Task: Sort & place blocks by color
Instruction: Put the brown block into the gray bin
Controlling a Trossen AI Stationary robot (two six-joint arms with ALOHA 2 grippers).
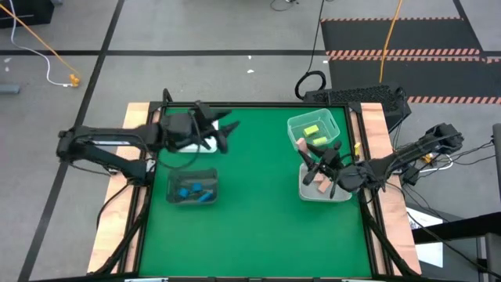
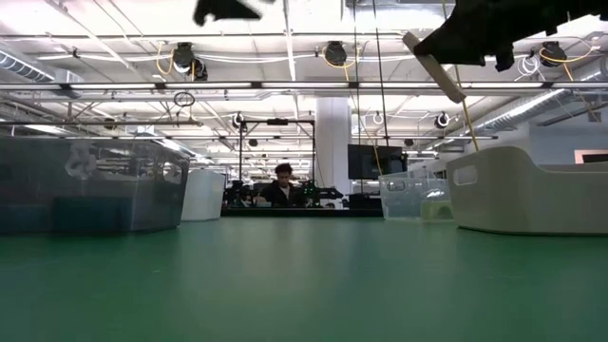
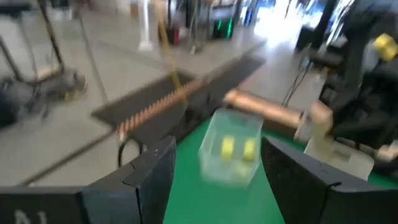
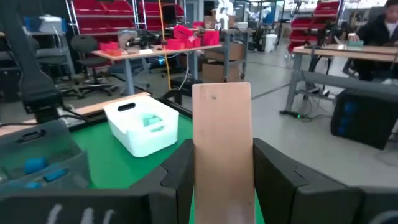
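My right gripper [image 4: 222, 163] is clamped on a flat tan-peach bar block [image 4: 222, 149], which stands up between my 2 dark fingers. In the overhead view the gripper [image 1: 319, 174] hangs above the grey tray [image 1: 341, 193] at the right side of the green mat [image 1: 258, 211], with the block [image 1: 324, 182] just beyond that tray, by the clear tray's near left corner. From table height the block [image 2: 433, 66] is tilted and well clear of the surface.

This looks to me like the tan tray, so the step in hand is the drop. I should lower until the bar's end is inside the tray wall before letting go, because a tilted bar freed from height could bounce out. I should also centre over the tray floor, away from the clear tray [image 1: 314, 130] just behind it, which holds yellow-green blocks [image 1: 311, 131].

My left gripper [image 1: 222, 130] is moving over the back of the mat, fingers partly open and holding nothing. Its own camera looks across at the clear tray.

Other sorted pieces: blue blocks [image 1: 192, 190] sit in the clear tray [image 1: 192, 186] on the left, and pale teal-green blocks [image 4: 151, 122] lie in the white tray [image 4: 140, 128]. I see no loose blocks on the mat.
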